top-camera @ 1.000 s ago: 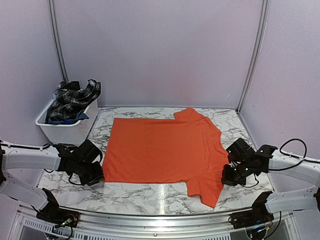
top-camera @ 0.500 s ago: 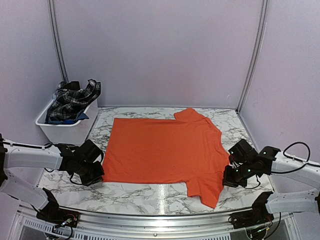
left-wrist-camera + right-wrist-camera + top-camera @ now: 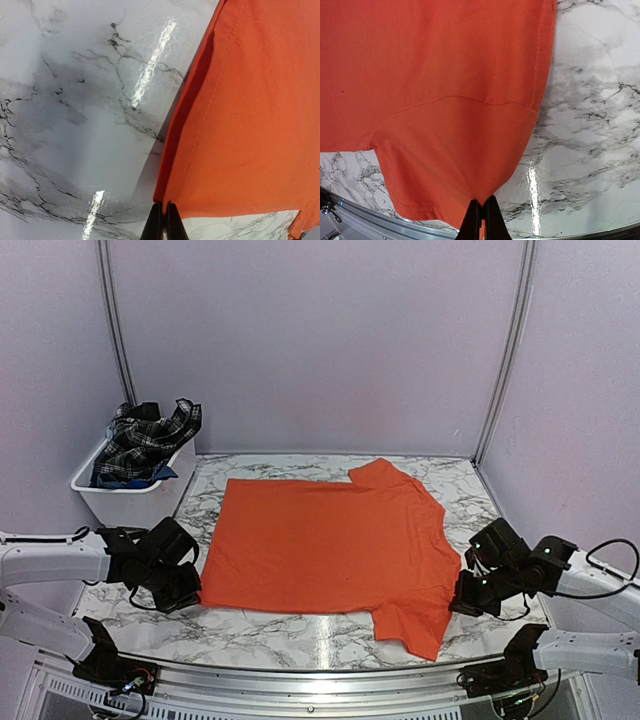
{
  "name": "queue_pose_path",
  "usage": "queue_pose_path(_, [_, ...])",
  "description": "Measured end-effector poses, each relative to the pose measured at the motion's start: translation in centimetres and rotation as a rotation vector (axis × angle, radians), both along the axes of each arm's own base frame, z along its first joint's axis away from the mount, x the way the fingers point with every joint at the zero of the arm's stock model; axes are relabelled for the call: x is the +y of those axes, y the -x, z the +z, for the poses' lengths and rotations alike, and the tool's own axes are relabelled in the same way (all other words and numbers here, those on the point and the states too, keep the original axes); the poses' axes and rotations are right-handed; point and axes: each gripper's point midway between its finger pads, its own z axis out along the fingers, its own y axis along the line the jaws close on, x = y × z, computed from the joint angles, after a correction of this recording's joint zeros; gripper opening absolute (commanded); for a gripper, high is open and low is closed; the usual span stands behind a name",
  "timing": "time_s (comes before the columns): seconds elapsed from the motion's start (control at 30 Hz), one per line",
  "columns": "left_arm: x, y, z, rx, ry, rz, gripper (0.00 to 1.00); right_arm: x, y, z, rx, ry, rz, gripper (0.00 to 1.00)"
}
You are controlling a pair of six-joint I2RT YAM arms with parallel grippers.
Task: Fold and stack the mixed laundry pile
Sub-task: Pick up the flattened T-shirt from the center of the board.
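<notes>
The orange T-shirt (image 3: 325, 540) lies spread on the glossy marble table (image 3: 300, 635) between lilac walls (image 3: 320, 340). The left gripper (image 3: 163, 222) pinches its hem corner, the right gripper (image 3: 481, 220) its sleeve edge. The plaid piece (image 3: 145, 440) fills the white bin (image 3: 125, 502).

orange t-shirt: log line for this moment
bright orange cloth T-shirt: spread flat on marble table | left gripper: shut on corner | right gripper: shut on sleeve

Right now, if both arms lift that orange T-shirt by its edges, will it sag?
Probably floppy: the orange T-shirt lies flat, its edge curling at the left gripper. Likely sags between two pinches. The glossy marble table may let it slide.
</notes>
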Motion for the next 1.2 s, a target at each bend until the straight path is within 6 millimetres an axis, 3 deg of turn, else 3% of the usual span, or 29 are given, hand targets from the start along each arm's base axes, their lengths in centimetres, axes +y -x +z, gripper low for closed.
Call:
queue_pose_path(0.33, [-2.1, -3.5, 4.3, -0.083, 0.052, -0.007, 0.0, -0.8, -1.9, 1.4, -0.011, -0.001, -0.073, 0.0])
queue_pose_path(0.5, [-1.6, -5.1, 4.4, -0.082, 0.03, 0.004, 0.0, -2.0, -2.8, 0.8, 0.024, 0.025, -0.111, 0.0])
queue_pose_path(0.7, [-1.1, -6.9, 4.6, -0.083, 0.015, 0.006, 0.0, -1.9, -4.4, 0.8, 0.045, 0.029, -0.098, 0.0])
queue_pose_path(0.8, [-1.4, -7.2, 4.4, -0.07, 0.015, -0.005, 0.0, -1.1, -4.6, 0.6, 0.058, 0.002, -0.057, 0.28])
queue_pose_path(0.93, [-1.5, -6.9, 3.7, -0.043, 0.012, -0.025, 0.0, 0.1, -3.9, 0.2, 0.07, -0.064, 0.008, 0.51])
queue_pose_path(1.1, [-1.4, -6.5, 3.3, -0.029, 0.012, -0.029, 0.0, 0.1, -1.0, -0.6, 0.075, -0.124, 0.05, 0.63])
queue_pose_path(1.2, [-1.2, -6.0, 2.8, -0.016, 0.005, -0.029, 0.0, 0.1, 0.5, -1.1, 0.076, -0.152, 0.064, 0.64])
